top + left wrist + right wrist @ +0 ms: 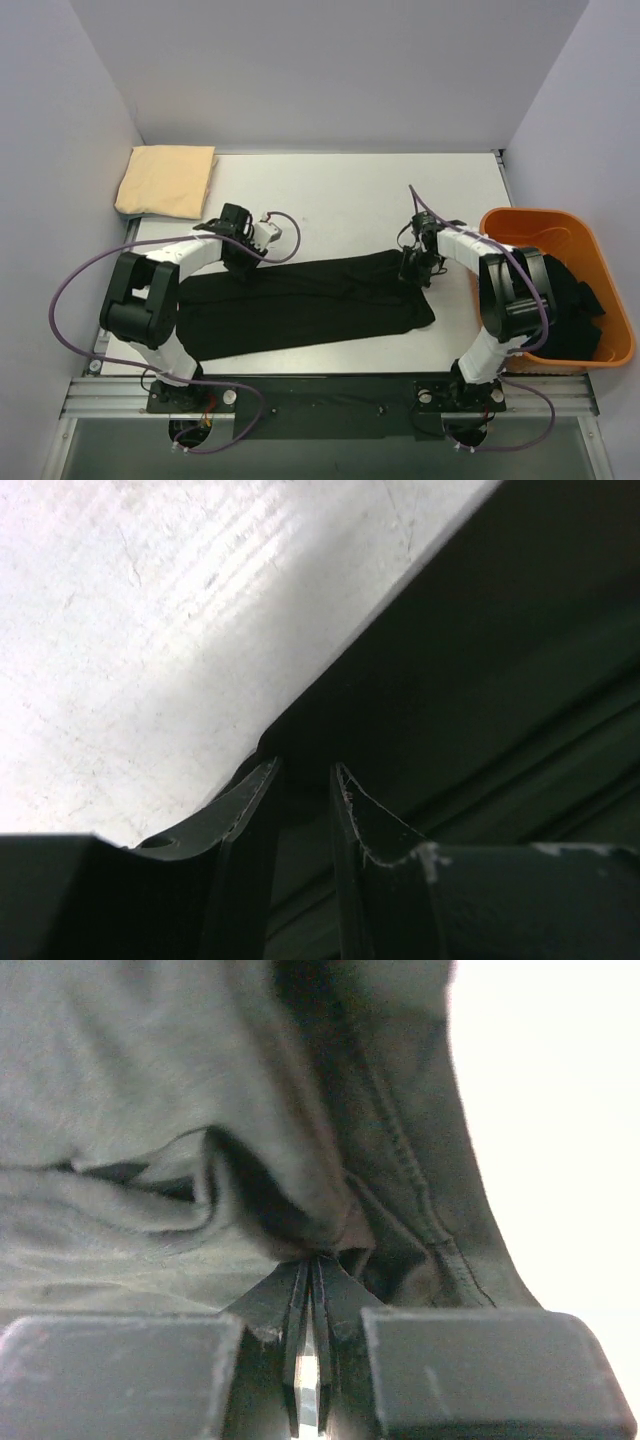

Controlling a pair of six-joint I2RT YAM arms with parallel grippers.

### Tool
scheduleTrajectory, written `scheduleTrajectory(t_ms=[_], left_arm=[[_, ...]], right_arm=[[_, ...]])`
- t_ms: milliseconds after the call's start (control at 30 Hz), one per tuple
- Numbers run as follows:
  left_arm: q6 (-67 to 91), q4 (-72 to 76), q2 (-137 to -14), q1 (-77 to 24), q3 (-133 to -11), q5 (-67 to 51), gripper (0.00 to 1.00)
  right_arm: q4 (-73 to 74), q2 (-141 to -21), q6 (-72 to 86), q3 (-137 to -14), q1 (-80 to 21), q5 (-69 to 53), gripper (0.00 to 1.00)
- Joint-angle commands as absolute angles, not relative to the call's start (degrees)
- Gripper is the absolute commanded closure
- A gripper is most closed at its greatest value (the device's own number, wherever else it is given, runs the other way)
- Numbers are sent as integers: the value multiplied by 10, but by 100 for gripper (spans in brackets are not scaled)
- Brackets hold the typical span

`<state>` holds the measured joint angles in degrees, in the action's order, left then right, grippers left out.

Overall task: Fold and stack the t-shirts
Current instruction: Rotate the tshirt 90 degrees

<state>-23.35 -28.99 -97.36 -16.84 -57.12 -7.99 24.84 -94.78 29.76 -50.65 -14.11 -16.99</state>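
A black t-shirt lies folded into a long band across the middle of the table. My left gripper is at its back edge, towards the left end. In the left wrist view the gripper is nearly closed, with the dark cloth edge beneath the parted tips. My right gripper is at the far right edge. In the right wrist view it is shut on a bunched fold of the shirt. A pale yellow-tan t-shirt lies folded at the back left. The printed tee is out of view.
An orange bin stands at the right edge with more black cloth heaped inside. White table stretches behind the shirt. Grey walls close in the back and both sides.
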Motion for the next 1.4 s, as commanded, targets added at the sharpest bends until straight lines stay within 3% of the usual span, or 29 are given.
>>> scheduleTrajectory(t_ms=[0,333,600,733,833,900,1100,1367], left_arm=[[-296,-322,-951,-166,-522,-26,64],[-364,-515,-910,-203,-610,-289,56],[-337,-598,-915,-150,-728,-328,55],[-379,-593,-917,-113,-713,-254,56],[-409,-558,-919,-69,-672,-170,66],[-428,-536,-923,-63,-641,-128,72],[-448,-523,-900,-69,-556,-160,72],[-430,-533,-899,-103,-524,-199,72]], right_arm=[[277,-1042,257,-591,-84,-118,100],[384,-1308,176,-1054,-73,-210,100],[394,-1278,136,-1167,-74,-301,89],[383,-1206,162,-1136,-73,-249,87],[383,-1143,203,-1012,-73,-214,100],[374,-1115,227,-927,-75,-216,100],[310,-1081,300,-774,-74,-224,100],[307,-1236,342,-868,-43,-256,100]])
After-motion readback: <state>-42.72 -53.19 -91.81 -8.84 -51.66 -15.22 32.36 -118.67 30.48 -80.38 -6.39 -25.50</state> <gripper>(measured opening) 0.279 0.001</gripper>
